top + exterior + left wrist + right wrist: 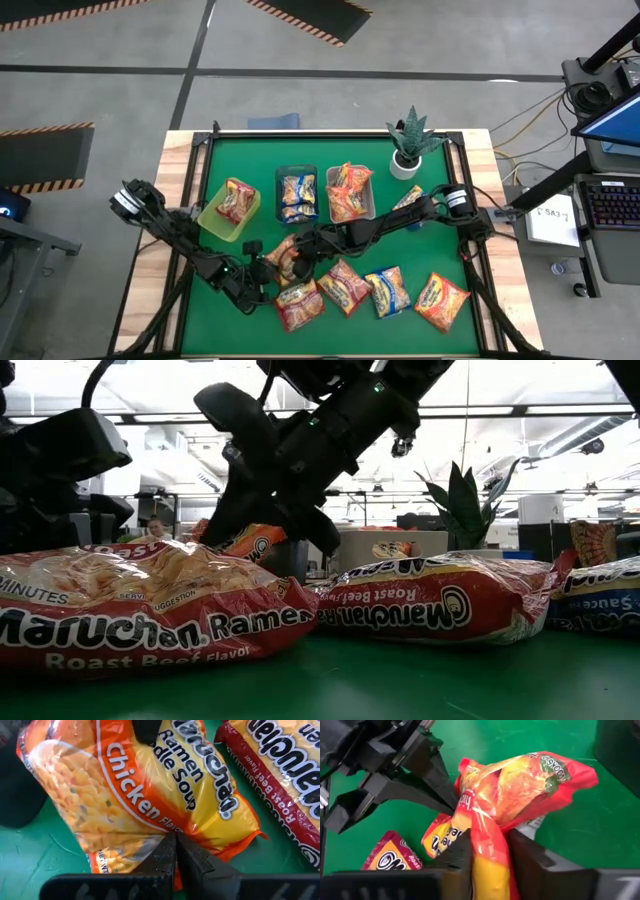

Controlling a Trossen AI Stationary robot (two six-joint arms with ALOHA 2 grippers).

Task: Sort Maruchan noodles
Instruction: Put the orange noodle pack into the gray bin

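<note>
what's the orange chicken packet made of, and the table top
Orange chicken packet: thin glossy plastic film, likely; it crinkles, shines, and has a picture of noodles printed on it. Table top: matte green sheet, maybe felt or rubber mat; hard to tell.

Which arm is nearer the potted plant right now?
Right. The right arm passes close beside the potted plant; the left arm is far off on the other side.

Orange chicken packet [284, 252], crumpled, lies mid-table, left of centre. Four packets (two red roast beef [299, 304], one blue-and-yellow [388, 291], one orange [441, 301]) lie flat along the near edge.
</note>
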